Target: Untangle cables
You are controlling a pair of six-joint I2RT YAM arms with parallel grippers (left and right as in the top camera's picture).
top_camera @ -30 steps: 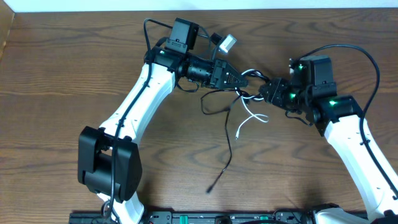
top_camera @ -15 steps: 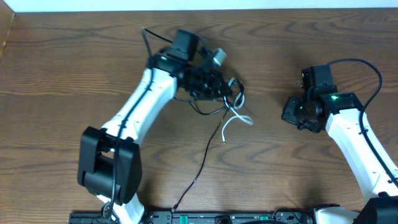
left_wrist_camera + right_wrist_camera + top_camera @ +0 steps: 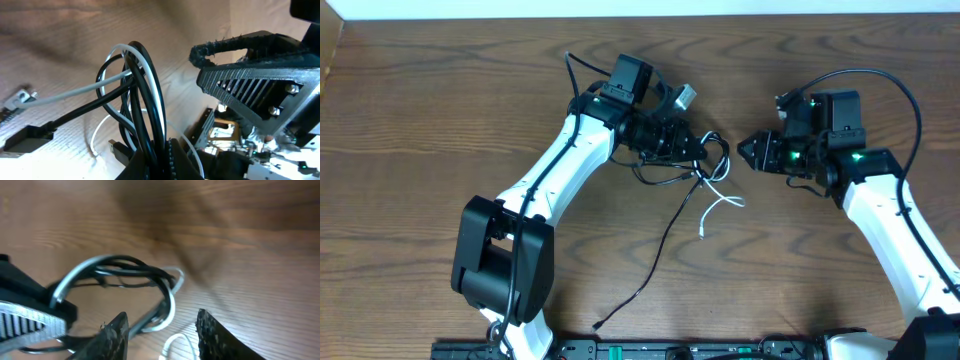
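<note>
The cables are a knot of a thin black cord (image 3: 665,235) and a thin white cord (image 3: 720,203) at the table's middle. My left gripper (image 3: 708,152) is shut on the knot. In the left wrist view, black and white loops (image 3: 137,85) rise from between its fingers (image 3: 165,160). The black cord trails down to the front edge, and the white ends lie loose below the knot. My right gripper (image 3: 745,152) points left, just right of the knot, and stands open. In the right wrist view its fingers (image 3: 116,336) are apart, with the cable loop (image 3: 167,292) just ahead of them and untouched.
Brown wooden table (image 3: 410,150). A thick black robot wire arcs over the right arm (image 3: 910,95), and another loops behind the left wrist (image 3: 575,70). A small grey connector (image 3: 685,96) sits by the left wrist camera. The left arm's base (image 3: 573,348) stands at the front left.
The right gripper pulled away to the right, then came back up to the knot. The left gripper shifted with the knot still held. The black cord's free end slid to the front edge.
</note>
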